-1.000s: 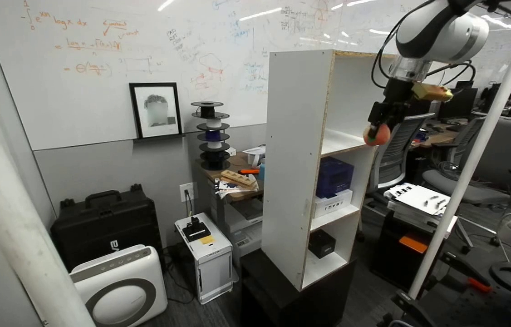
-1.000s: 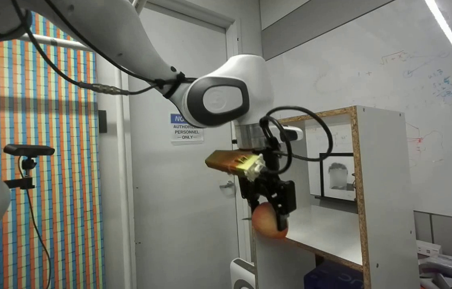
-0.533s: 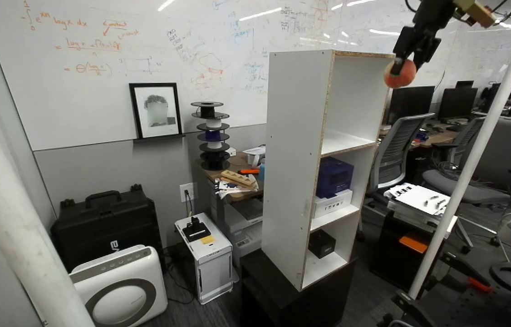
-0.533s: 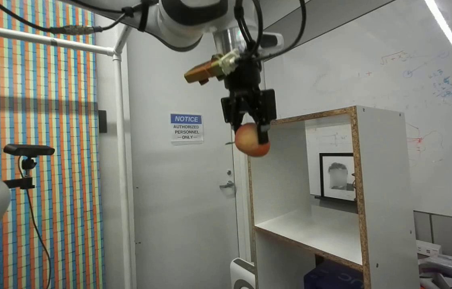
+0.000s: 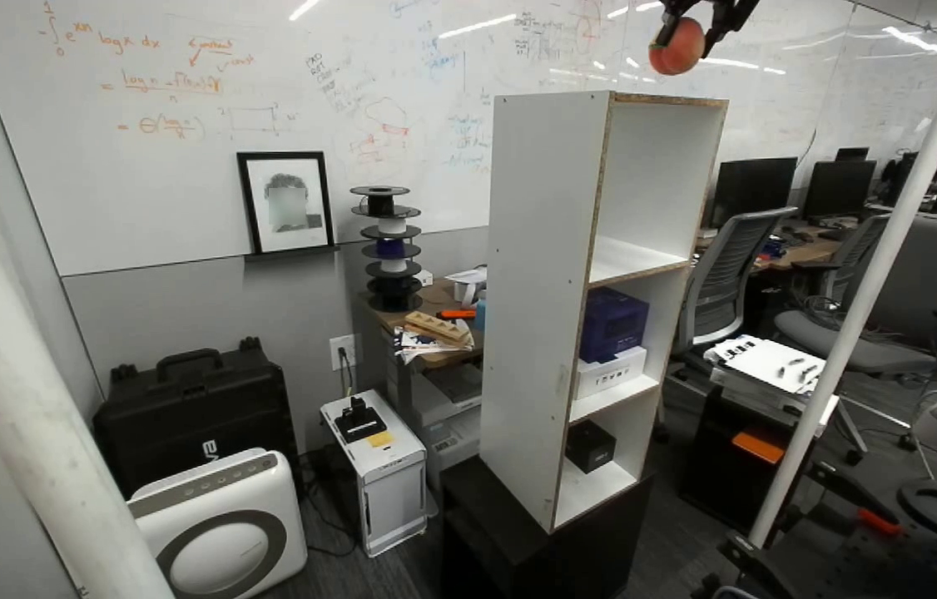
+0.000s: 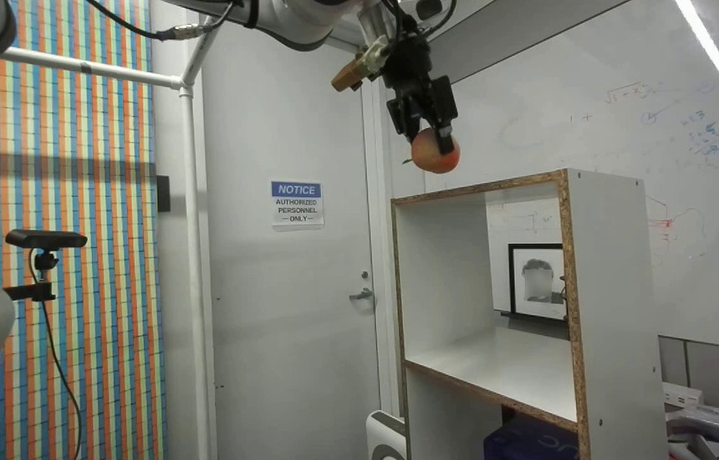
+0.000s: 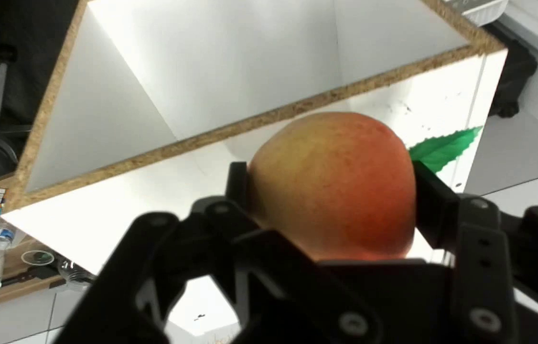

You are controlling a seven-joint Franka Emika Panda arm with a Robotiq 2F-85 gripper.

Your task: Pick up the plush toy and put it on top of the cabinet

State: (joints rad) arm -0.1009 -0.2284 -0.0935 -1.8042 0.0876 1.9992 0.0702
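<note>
The plush toy is a round orange-red peach shape with a green leaf; it shows in both exterior views [image 5: 679, 51] [image 6: 431, 155] and fills the middle of the wrist view [image 7: 331, 177]. My gripper [image 7: 330, 196] is shut on it, with one black finger on each side. The gripper also shows in an exterior view [image 6: 428, 137], tilted. The cabinet is a tall white open-fronted shelf in both exterior views [image 5: 547, 249] [image 6: 612, 287]. The toy hangs above the level of its top, apart from it. In the wrist view the cabinet's white top panel [image 7: 164, 191] lies below the toy.
A blue-purple box [image 5: 617, 323] on a white box [image 5: 612, 374] fills the middle compartment; a black box [image 5: 591, 446] sits in the bottom one. A whiteboard [image 5: 269, 75] stands behind. A stack of spools [image 5: 391, 249] is beside the cabinet. A white pole [image 5: 868, 291] stands in front.
My gripper has risen with the plush toy from the height of the top compartment's floor to above the cabinet's top. Over the last half second it has also moved towards the cabinet and tilted.
</note>
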